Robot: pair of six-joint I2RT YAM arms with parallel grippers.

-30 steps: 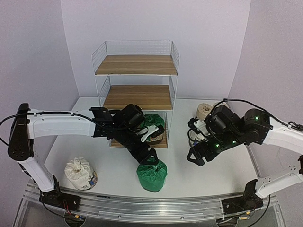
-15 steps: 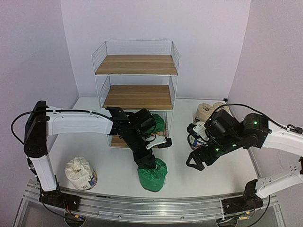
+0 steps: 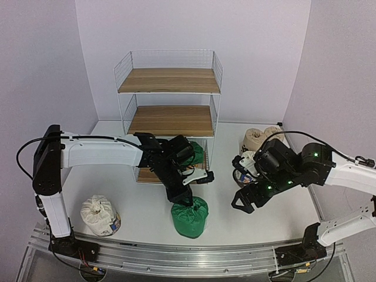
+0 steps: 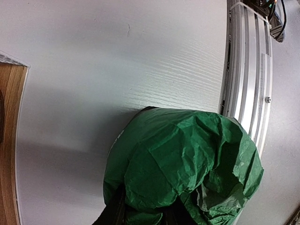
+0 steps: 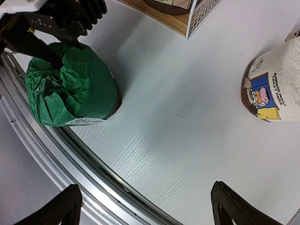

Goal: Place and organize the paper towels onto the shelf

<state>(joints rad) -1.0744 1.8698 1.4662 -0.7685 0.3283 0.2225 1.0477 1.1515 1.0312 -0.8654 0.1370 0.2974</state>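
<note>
A green paper towel roll [image 3: 189, 217] [image 4: 187, 159] [image 5: 70, 89] stands on the table in front of the shelf [image 3: 170, 80]. My left gripper [image 3: 185, 201] [image 4: 140, 213] comes down on its top and is shut on the bunched green wrapper. Another green roll [image 3: 192, 153] sits on the shelf's bottom board. My right gripper [image 3: 244, 200] [image 5: 150, 206] hangs open over bare table, right of the green roll. A white roll with a blue-yellow label [image 5: 269, 89] lies beside it. A second white roll [image 3: 100, 215] stands front left. Two tan rolls [image 3: 254, 140] sit at the back right.
An aluminium rail [image 3: 176, 265] [image 4: 246, 70] [image 5: 56, 154] runs along the table's near edge, close in front of the green roll. The shelf's wire corner [image 5: 201, 14] is just beyond the right gripper. Walls close in on both sides.
My left gripper came down onto the green roll and closed on its wrapper top. The right arm shifted slightly down and left, still open.
</note>
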